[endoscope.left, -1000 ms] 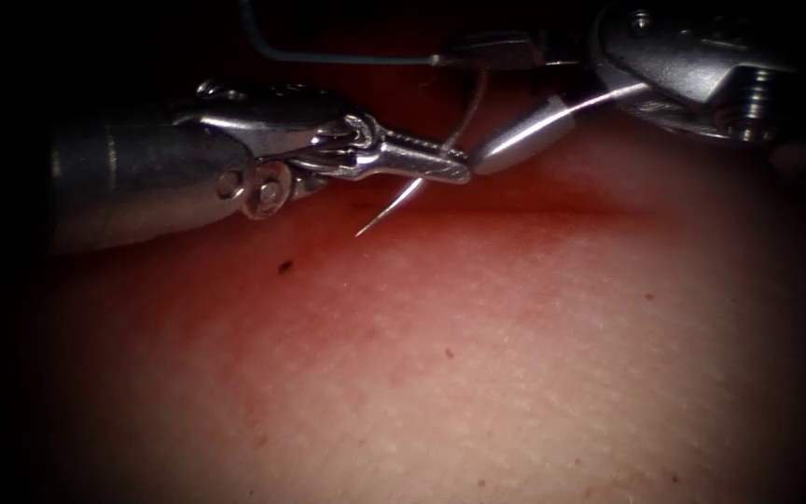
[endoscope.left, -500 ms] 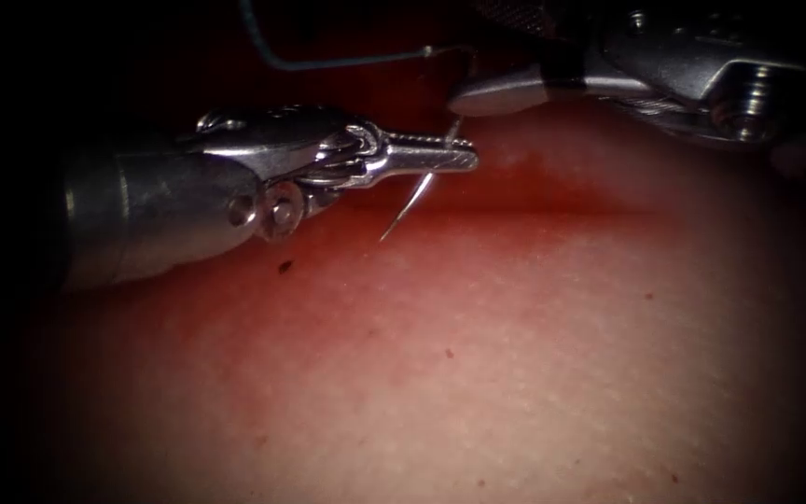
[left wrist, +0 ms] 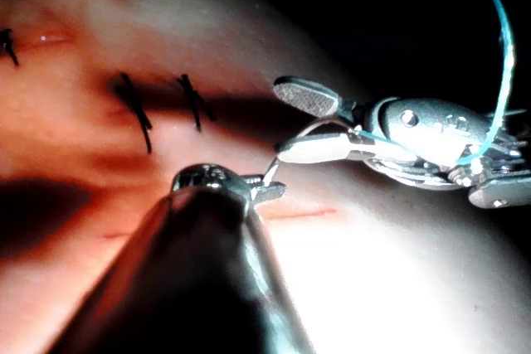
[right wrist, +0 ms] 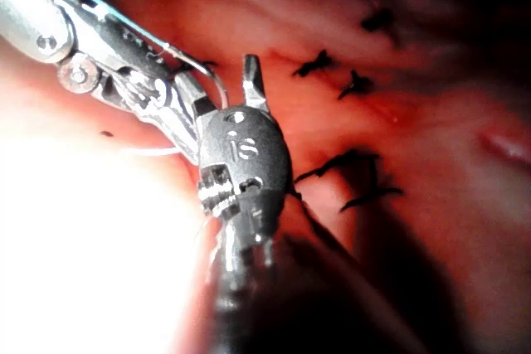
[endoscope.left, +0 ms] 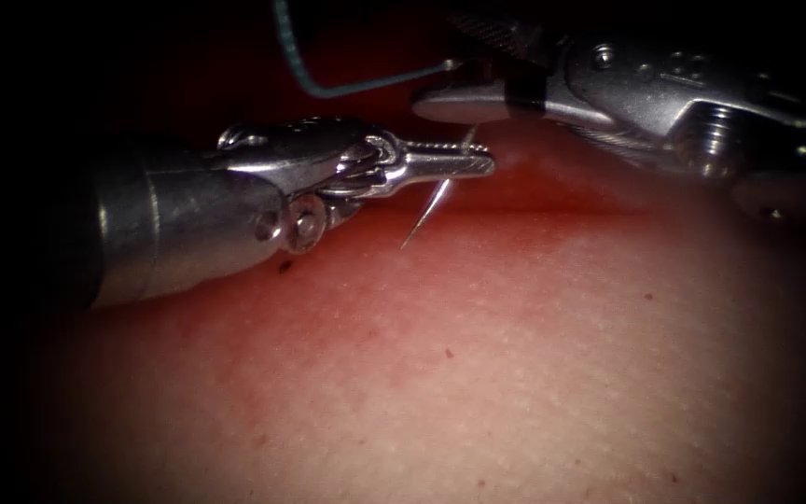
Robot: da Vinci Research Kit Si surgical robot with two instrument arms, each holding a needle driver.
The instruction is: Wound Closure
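Reddish tissue (endoscope.left: 515, 373) under needle (endoscope.left: 426, 210), left tool (endoscope.left: 454, 163) jaws pinching its mid-curve, right tool (endoscope.left: 450, 98) jaws spread, holding nothing.

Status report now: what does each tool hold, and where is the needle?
Left tool shut on the needle mid-curve. Needle tip free above the tissue. Right tool open, empty, beside the needle's thread end. Nothing in the way.
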